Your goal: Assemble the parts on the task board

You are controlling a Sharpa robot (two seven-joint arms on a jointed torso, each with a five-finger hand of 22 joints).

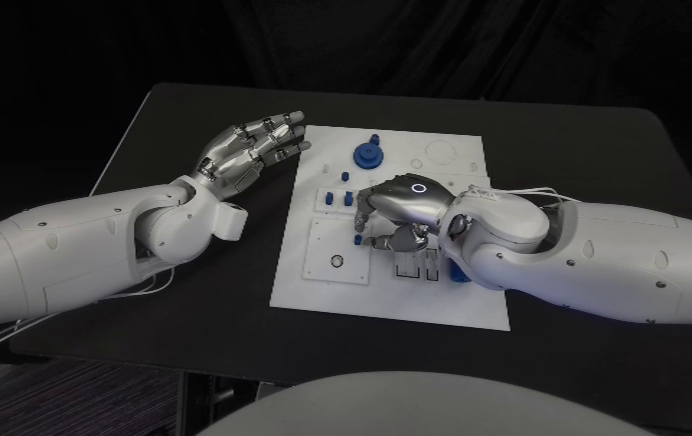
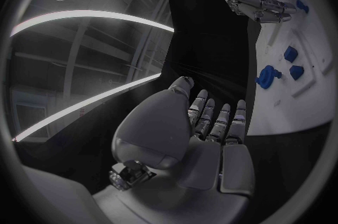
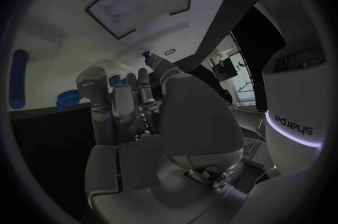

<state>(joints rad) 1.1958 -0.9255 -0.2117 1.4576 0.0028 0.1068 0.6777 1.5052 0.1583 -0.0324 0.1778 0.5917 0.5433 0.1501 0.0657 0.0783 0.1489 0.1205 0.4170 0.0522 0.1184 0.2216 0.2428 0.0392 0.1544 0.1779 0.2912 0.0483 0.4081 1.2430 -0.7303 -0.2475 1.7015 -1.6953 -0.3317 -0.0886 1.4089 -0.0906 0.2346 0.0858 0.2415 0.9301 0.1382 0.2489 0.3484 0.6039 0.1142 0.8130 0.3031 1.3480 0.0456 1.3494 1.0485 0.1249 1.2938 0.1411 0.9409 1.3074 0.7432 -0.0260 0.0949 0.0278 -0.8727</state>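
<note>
Task board (image 1: 346,286) sits frame centre; blue parts (image 1: 369,152) stand along its upper half. Right hand (image 1: 397,218) is curled low over mid-board; whether it holds anything, you cannot tell. Left hand (image 1: 257,146), fingers apart, holds nothing. Seat parts slowly, squarely.

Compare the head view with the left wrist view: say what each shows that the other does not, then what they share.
Head view alone: the whole task board on the black table, with the left hand raised beside the board's left edge, fingers apart and holding nothing. Left wrist view alone: the left hand's palm side from behind. Both: the right hand over the board, and blue parts on it; whether it holds anything cannot be told.
</note>
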